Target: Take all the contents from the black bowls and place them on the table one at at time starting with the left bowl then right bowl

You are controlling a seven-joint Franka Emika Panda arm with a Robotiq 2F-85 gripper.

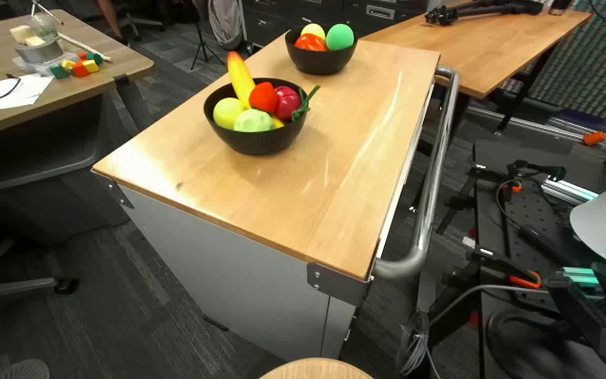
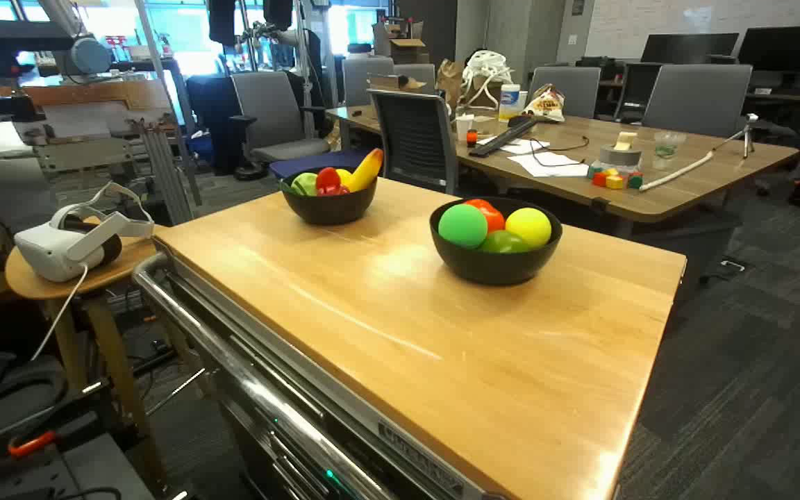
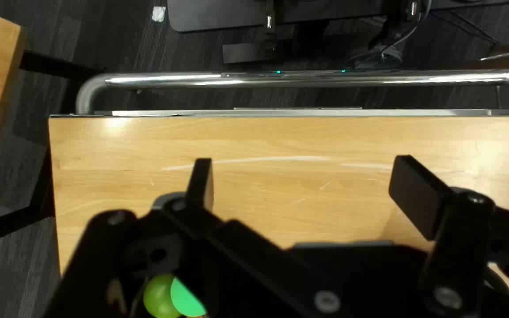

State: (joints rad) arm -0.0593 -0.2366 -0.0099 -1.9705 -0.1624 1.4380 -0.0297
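Two black bowls stand upright on the table. The nearer bowl holds a yellow banana, a red round fruit, a dark red one, a yellow one and a pale green one. In the farther bowl lie a green ball, a red-orange pepper, a yellow ball and a green fruit. In the wrist view my gripper hangs open over the bare wood, nothing between its fingers; only the second exterior view shows it, at the top edge. Its body covers most of both bowls in the wrist view.
A metal rail handle runs along one long edge of the table. Beside it are a stool with a white headset and a wooden desk. Another desk carries small coloured blocks.
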